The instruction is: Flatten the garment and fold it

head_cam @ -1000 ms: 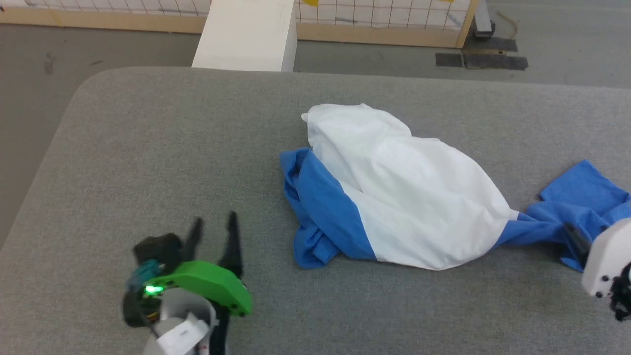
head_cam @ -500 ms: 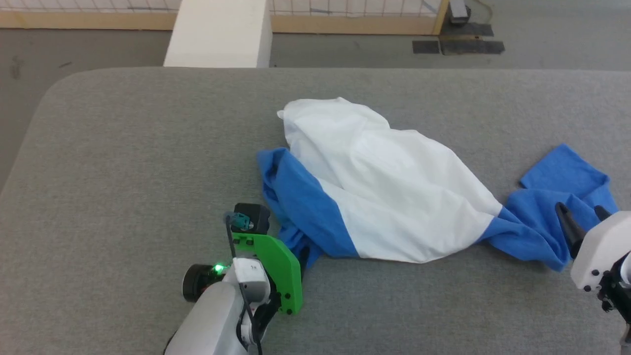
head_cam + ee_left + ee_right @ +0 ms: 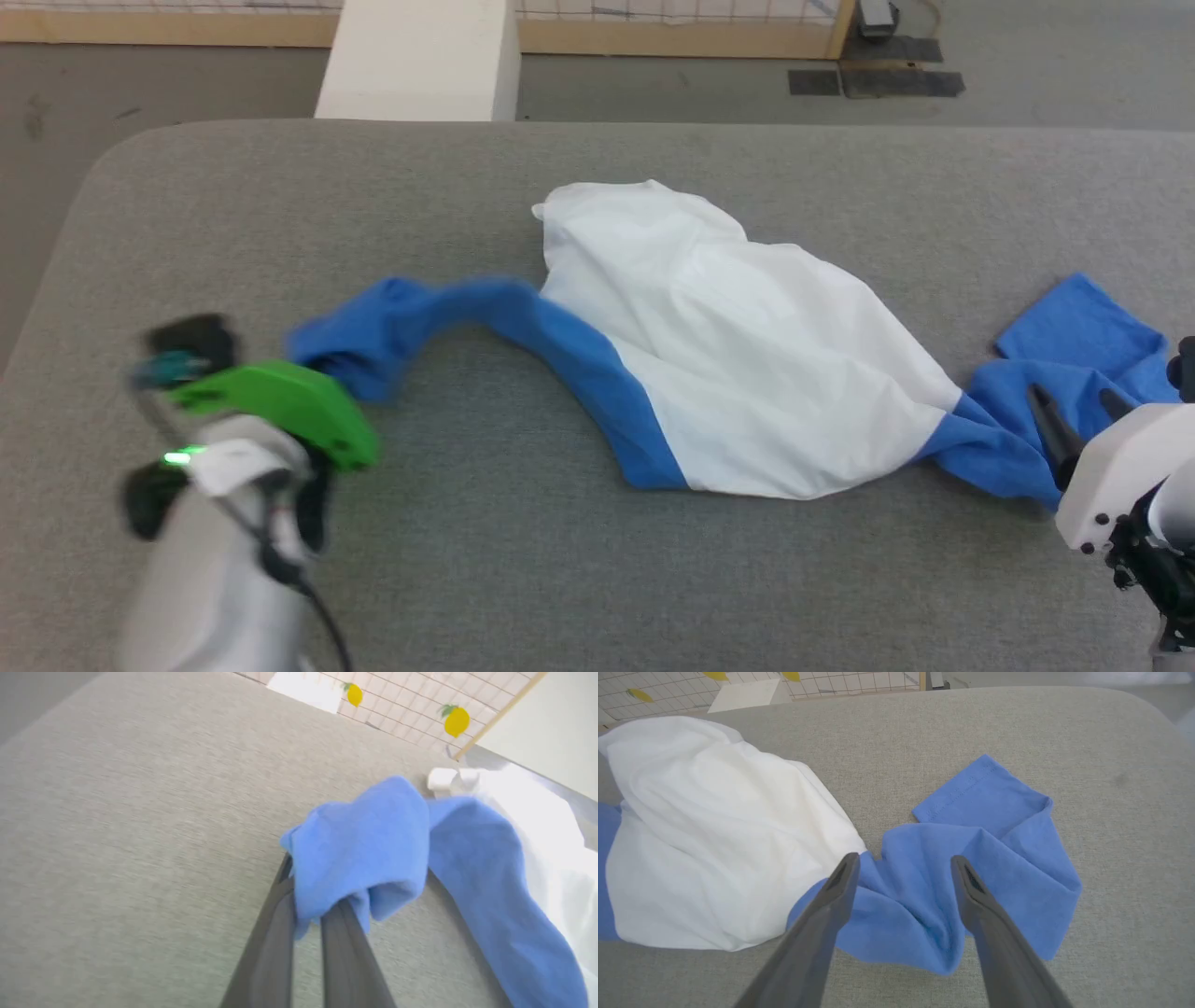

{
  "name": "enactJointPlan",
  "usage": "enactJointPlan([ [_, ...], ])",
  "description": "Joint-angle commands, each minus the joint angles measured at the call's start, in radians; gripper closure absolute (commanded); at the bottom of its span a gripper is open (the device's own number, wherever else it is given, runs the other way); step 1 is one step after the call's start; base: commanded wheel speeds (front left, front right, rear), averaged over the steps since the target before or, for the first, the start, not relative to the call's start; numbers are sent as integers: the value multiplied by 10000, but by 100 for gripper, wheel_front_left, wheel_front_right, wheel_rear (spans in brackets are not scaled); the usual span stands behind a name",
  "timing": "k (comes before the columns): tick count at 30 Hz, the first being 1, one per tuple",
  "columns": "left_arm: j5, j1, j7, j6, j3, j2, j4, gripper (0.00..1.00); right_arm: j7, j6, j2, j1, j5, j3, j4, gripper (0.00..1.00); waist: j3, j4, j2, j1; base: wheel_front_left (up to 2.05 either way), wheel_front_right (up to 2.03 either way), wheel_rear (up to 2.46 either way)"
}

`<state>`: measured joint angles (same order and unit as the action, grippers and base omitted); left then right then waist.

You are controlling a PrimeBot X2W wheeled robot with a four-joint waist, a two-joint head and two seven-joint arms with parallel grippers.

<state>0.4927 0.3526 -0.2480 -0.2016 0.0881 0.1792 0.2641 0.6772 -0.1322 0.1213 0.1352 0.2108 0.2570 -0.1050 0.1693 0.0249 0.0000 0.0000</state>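
Observation:
The garment (image 3: 728, 345), a T-shirt with a white body and blue sleeves, lies crumpled on the grey padded table (image 3: 523, 579). Its left blue sleeve (image 3: 420, 313) is stretched out to the left, and its end is pinched in my left gripper (image 3: 310, 907), which is shut on it. In the head view that gripper (image 3: 359, 387) sits at the sleeve's end under its green housing, blurred. My right gripper (image 3: 901, 868) is open, its fingers on either side of the bunched right blue sleeve (image 3: 985, 858). In the head view it (image 3: 1074, 411) stands at the right edge over that sleeve.
A white box (image 3: 420, 61) stands just past the table's far edge, with a wooden-framed grid fence (image 3: 672, 33) behind it on the floor. The table's rounded left corner (image 3: 103, 177) is near my left arm. Bare grey surface lies in front of the garment.
My left gripper reached the left sleeve, shut on it and pulled it out to the left, stretching it away from the white body. The right gripper stayed open over the right sleeve.

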Motion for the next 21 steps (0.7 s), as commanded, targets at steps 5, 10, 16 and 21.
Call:
enactJointPlan([
  [5, 376, -601, 966, -981, -1690, 645, -902, 100, -139, 15, -74, -13, 1, -227, 124, 0, -186, 371, 0, 0, 0, 0, 0],
  [10, 670, -1281, 1402, -1423, -2595, 680, -1195, 100, -180, 15, -73, 19, 27, -334, 218, 0, -138, 463, 0, 0, 0, 0, 0],
  [16, 1252, -1635, 1477, -1334, -2905, 279, -818, 0, -180, 15, -64, -44, 58, -421, 317, 0, -112, 543, 0, 0, 0, 0, 0],
  [21, 1498, -1616, 1831, -897, -2932, 177, -1056, 0, -217, 15, -88, -100, 98, -548, 340, 0, -236, 574, 0, 0, 0, 0, 0],
])
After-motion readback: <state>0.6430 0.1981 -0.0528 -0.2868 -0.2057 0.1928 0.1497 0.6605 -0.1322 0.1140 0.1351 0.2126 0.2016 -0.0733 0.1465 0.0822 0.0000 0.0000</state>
